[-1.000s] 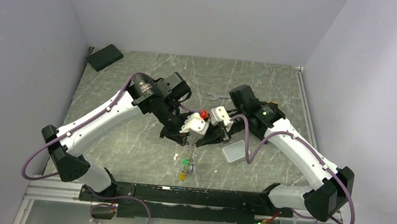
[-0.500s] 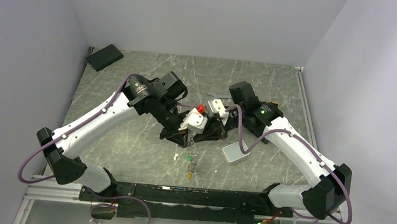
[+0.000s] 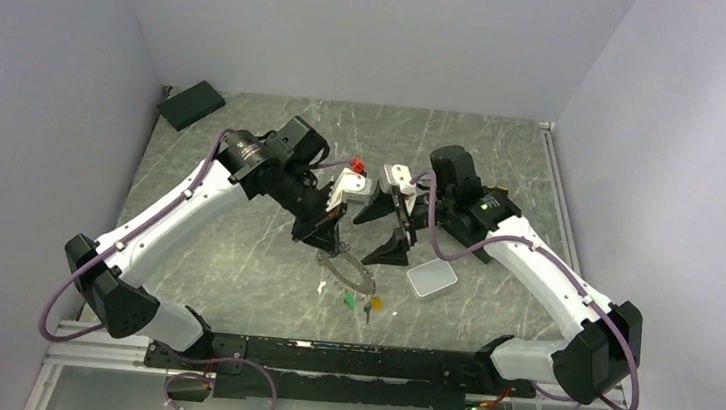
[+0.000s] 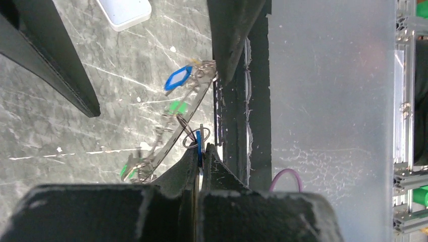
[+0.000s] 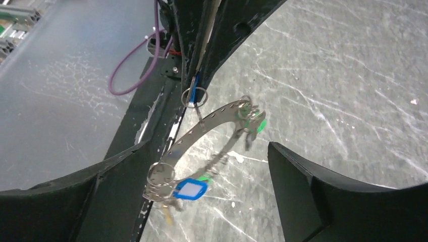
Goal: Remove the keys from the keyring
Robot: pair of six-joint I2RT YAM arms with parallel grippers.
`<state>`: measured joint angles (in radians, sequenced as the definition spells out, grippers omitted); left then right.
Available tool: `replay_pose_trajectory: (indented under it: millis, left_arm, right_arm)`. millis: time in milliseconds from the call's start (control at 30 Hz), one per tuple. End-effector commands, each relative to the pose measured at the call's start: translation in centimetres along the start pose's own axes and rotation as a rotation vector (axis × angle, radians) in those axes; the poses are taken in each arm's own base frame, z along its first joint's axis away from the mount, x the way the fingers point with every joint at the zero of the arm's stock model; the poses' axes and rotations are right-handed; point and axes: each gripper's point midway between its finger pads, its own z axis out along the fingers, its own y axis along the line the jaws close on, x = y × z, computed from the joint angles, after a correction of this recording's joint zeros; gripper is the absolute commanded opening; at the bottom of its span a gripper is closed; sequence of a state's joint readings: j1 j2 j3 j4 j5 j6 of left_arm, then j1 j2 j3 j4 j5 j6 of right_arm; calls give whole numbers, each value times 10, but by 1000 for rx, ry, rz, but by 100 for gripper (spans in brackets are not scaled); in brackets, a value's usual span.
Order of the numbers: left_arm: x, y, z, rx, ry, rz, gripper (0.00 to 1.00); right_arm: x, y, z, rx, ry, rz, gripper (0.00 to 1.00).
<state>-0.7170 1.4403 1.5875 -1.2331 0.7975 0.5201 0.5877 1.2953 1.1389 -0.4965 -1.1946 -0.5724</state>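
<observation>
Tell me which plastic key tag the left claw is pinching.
The plain blue plastic tag, edge-on in the shut left claw. The blue tag with a white insert and the green tags dangle ungripped from the metal keyring.

Pale grey walls, scratched marbled tabletop

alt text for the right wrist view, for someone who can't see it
The keyring hangs above the grey table from the left gripper, shut on a small blue tag joined to it by a small ring. Keys, green tags and a blue-and-white tag are strung along it; the right gripper is open, one finger on each side in the foreground.
</observation>
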Motion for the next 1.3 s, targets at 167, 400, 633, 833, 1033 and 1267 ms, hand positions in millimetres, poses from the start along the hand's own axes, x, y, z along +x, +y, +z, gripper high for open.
replay_pose_trajectory:
  millis: [167, 400, 633, 833, 1033, 1267]
  left_arm:
    - [-28, 2, -7, 24, -150, -109, 0]
    - [-39, 13, -15, 16, -211, -175, 0]
    - [-43, 18, -16, 18, -230, -198, 0]
    - [-47, 20, -19, 22, -252, -223, 0]
    - [-48, 22, -27, 8, -265, -223, 0]
    - [-39, 20, -35, -31, -222, -167, 0]
  right_arm:
    - [-5, -28, 3, 157, -61, 72, 92]
    - [5, -42, 9, 222, -59, 58, 82]
    - [-5, -48, 13, 218, -97, 29, 70]
    - [-7, -46, 16, 187, -117, 6, 54]
    - [-3, -46, 14, 189, -89, -24, 23]
    - [-2, -38, 13, 152, -66, -44, 0]
